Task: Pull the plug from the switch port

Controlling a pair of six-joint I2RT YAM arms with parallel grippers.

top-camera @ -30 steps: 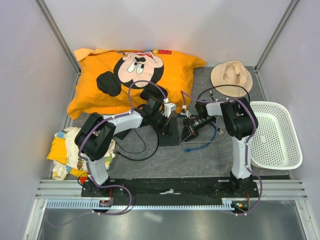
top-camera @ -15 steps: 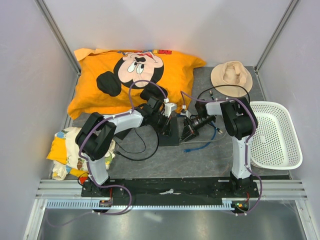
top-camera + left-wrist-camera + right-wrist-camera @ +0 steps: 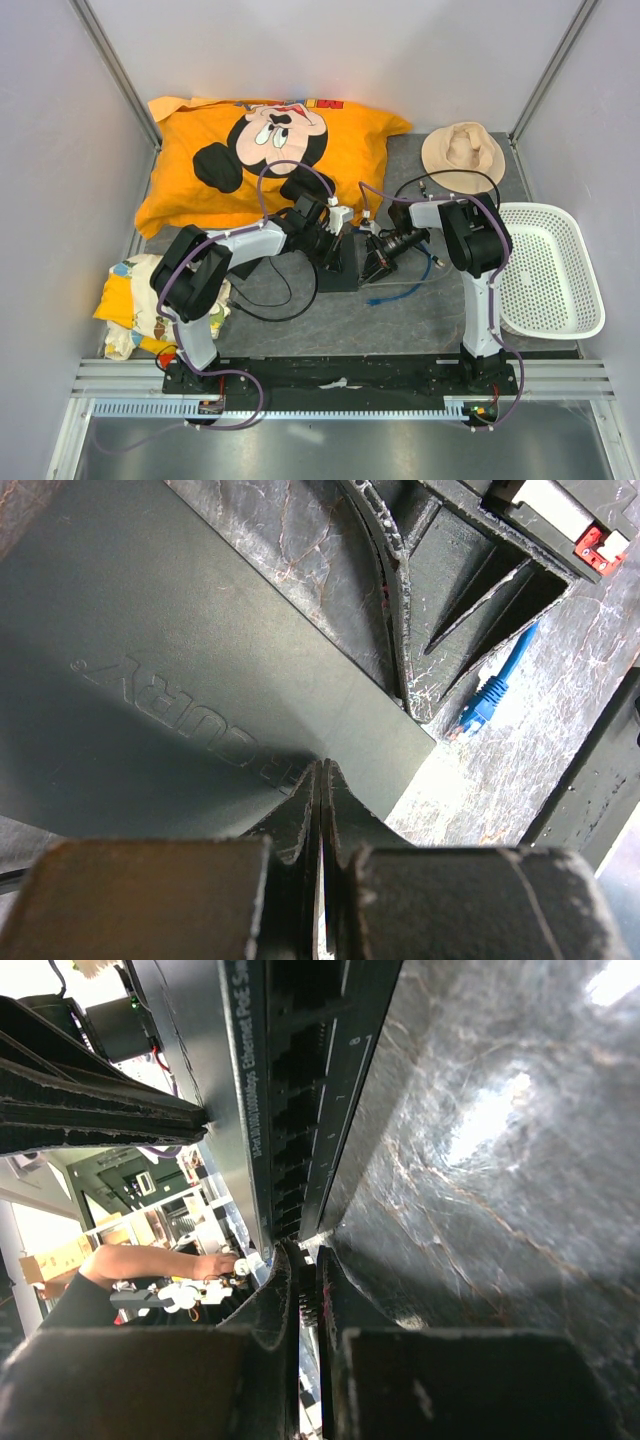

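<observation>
The switch is a flat black box lying between my two grippers. My left gripper is shut, and its tips rest on the switch's lettered top. My right gripper is shut at the socket edge. In the right wrist view its tips sit just below the row of sockets, and the sockets in view are empty. The blue cable lies loose on the mat to the right. Its plug rests on the mat, clear of the switch.
An orange cartoon pillow fills the back left. A tan hat lies at the back right, and a white perforated basket stands at the right edge. Patterned cloth sits front left. A black cable loops to the left of the switch.
My right gripper has closed. The left gripper and the blue cable have not visibly moved.
</observation>
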